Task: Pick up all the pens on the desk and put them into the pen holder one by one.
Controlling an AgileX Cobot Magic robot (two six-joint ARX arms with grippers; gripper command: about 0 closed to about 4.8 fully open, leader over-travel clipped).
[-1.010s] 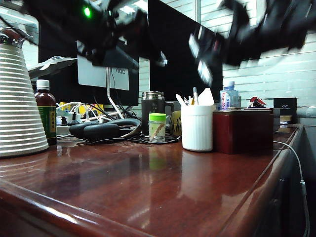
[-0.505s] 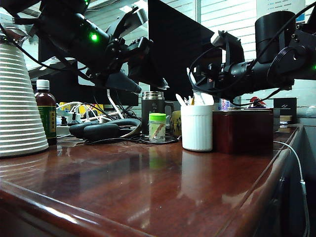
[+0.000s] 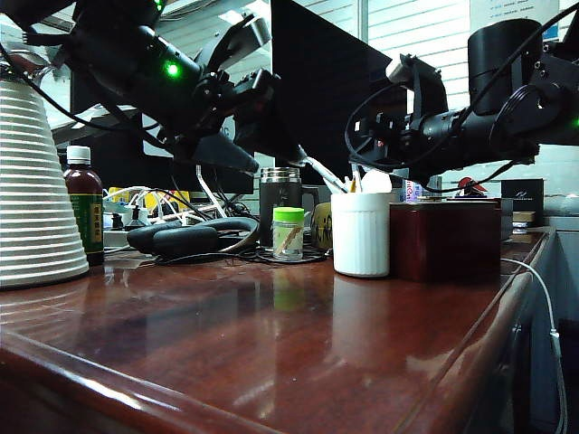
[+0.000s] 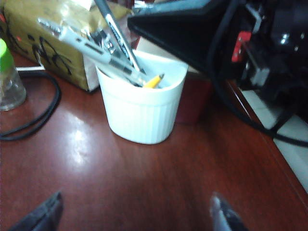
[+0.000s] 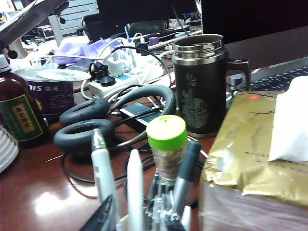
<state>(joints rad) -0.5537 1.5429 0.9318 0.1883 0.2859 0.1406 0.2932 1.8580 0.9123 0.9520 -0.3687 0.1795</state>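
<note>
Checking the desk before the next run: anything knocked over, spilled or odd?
Nothing stands out. The pen holder stands upright on the desk, pens leaning inside. Both end effectors hover above the desk, left open.

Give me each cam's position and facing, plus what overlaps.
Exterior view: low at the desk edge, facing the pen holder; both arms overhead, left gripper left, right gripper above the holder.
Left wrist view: above the desk, looking down at the pen holder; left gripper jaws wide apart.
Right wrist view: right gripper just above the holder, facing the green-lidded jar and mug.
Shared: pens in the holder.
</note>
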